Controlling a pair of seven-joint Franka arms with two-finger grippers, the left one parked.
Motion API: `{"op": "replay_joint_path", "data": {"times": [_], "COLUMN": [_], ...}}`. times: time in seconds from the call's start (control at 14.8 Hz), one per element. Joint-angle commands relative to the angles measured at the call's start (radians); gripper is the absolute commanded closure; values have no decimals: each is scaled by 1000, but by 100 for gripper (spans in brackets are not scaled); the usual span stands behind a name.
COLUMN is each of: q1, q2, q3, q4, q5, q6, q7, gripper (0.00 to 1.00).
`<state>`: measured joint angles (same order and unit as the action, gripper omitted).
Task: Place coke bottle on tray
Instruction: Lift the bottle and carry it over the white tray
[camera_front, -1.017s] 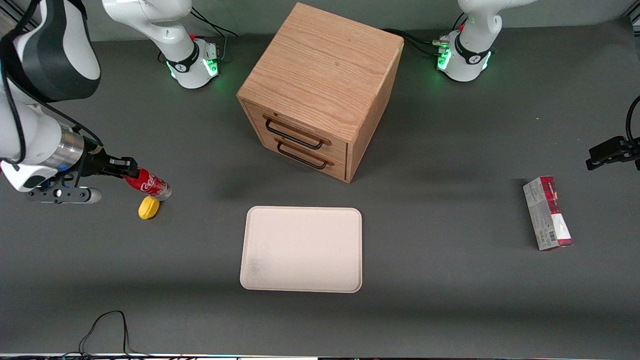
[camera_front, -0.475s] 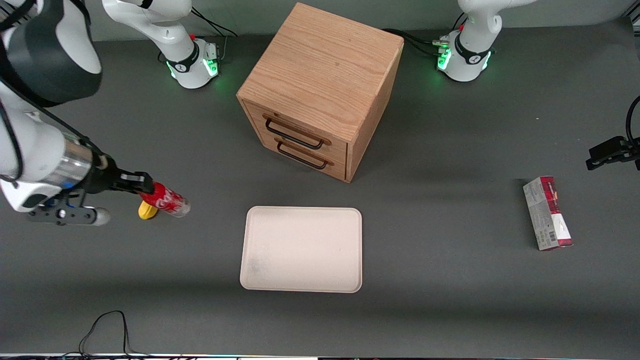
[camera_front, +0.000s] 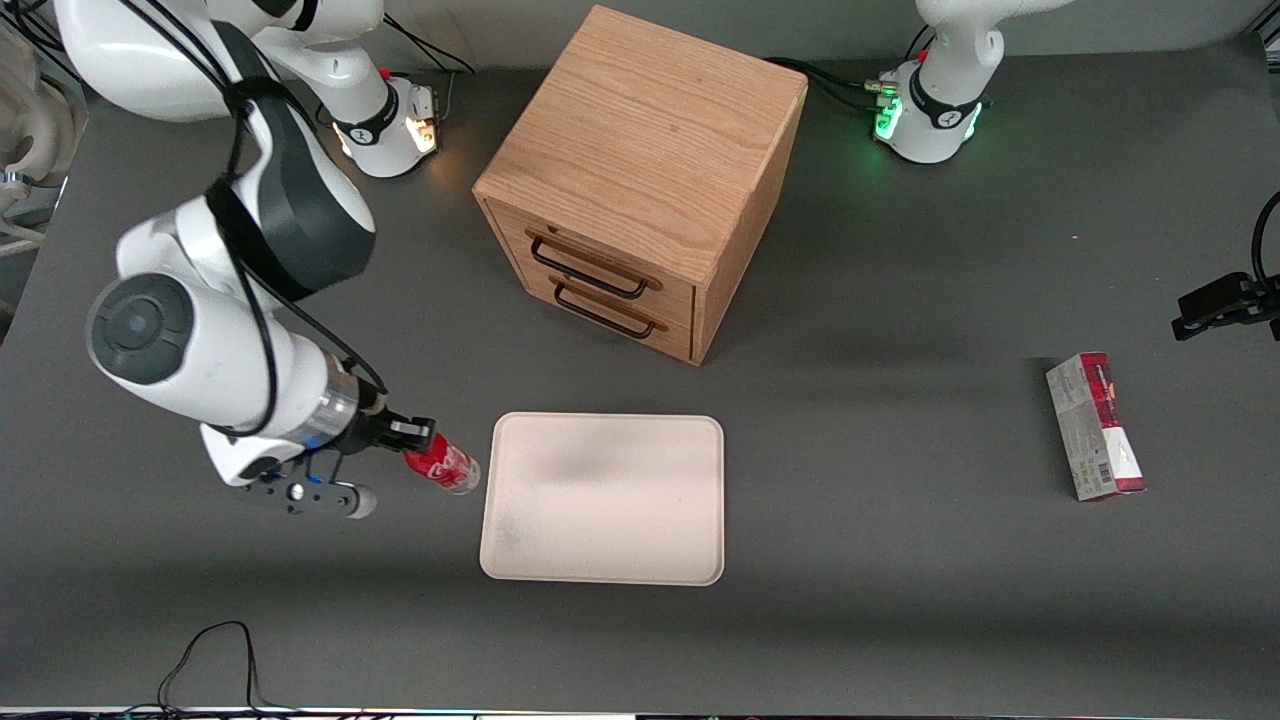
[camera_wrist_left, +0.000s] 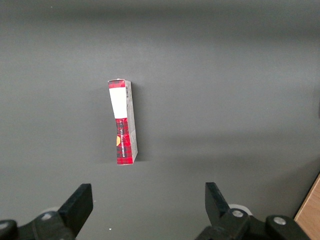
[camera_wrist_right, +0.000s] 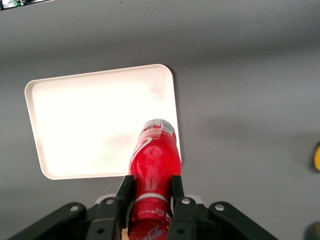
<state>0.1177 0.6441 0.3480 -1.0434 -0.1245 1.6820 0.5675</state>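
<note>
Gripping red coke bottle (camera_front: 442, 465): tool (camera_front: 416, 447).

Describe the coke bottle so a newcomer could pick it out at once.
Start at the cream tray in front of the wooden cabinet. Just off its edge toward the working arm, the tool grips the coke bottle above the table. It is red, round and small, unlike the flat-sided carton.
</note>
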Motion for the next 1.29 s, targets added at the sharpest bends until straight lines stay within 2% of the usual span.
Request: {"op": "replay_joint_path", "data": {"times": [0.0, 0.27, 0.54, 0.81, 0.88, 0.95, 1.02, 1.22], "q1": [14, 27, 34, 33, 33, 34, 34, 34], "q2": [71, 137, 192, 197, 203, 203, 203, 203], "q3": [11, 8, 3, -3, -9, -9, -10, -11], "q4": [46, -26, -55, -79, -79, -81, -96, -106], "q5": [-49, -72, -121, -124, -124, -126, -132, -147], "q6": [34, 174, 251, 309, 312, 323, 341, 392], "q7": [29, 48, 45, 45, 45, 45, 46, 75], "gripper": [100, 100, 100, 100, 76, 31, 1, 0]}}
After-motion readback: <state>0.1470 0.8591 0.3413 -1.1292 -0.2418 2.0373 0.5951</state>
